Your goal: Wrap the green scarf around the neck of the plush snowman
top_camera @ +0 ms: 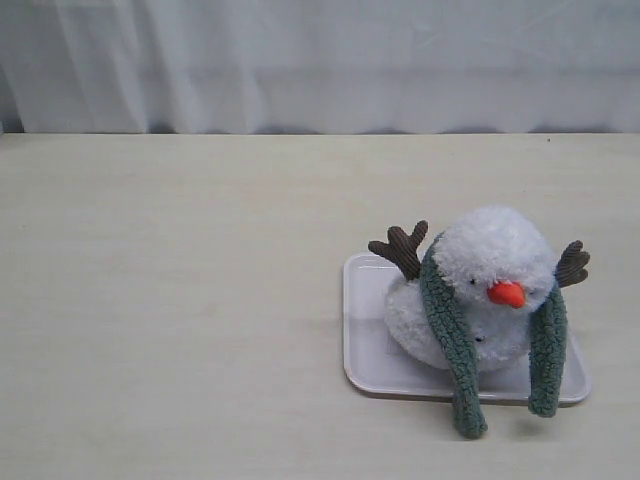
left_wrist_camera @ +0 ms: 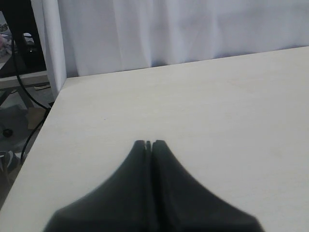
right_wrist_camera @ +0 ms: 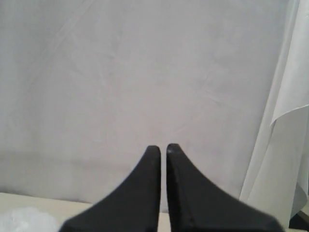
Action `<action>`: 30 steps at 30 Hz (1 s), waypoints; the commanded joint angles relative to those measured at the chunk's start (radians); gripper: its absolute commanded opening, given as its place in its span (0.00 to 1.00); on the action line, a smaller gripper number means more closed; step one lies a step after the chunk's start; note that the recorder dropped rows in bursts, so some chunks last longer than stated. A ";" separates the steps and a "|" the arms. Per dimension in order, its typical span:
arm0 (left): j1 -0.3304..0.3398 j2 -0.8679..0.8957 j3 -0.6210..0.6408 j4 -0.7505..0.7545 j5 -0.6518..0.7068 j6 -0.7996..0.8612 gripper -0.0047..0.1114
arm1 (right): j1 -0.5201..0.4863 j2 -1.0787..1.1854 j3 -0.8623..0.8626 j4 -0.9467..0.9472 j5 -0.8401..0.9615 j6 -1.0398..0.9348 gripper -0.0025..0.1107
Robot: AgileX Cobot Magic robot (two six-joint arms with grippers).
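Sitting on the right side of the table (top_camera: 180,320), the plush snowman (top_camera: 495,255) rests on a white tray (top_camera: 365,330), so the right arm is judged the nearer one. The green scarf (top_camera: 450,330) loops behind the head, its two ends hanging down the front on either side of the carrot nose and trailing past the tray's near edge. The snowman's neck is hidden beneath head and scarf. The ends hang uncrossed, so any next move would turn on them. The left gripper (left_wrist_camera: 148,143) hangs over bare table, fingers pressed together and empty. The right gripper (right_wrist_camera: 160,147) faces the curtain, likewise closed on nothing. Count: one snowman, one scarf, one tray, two twig arms.
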 commanded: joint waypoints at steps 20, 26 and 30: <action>0.001 -0.001 0.002 -0.003 -0.006 -0.006 0.04 | -0.003 -0.004 0.004 -0.222 0.546 0.265 0.06; 0.001 -0.001 0.002 -0.003 -0.006 -0.006 0.04 | -0.003 -0.004 0.004 -0.260 0.546 0.339 0.06; 0.001 -0.001 0.002 -0.003 -0.006 -0.006 0.04 | -0.003 -0.004 0.004 -0.259 0.548 0.339 0.06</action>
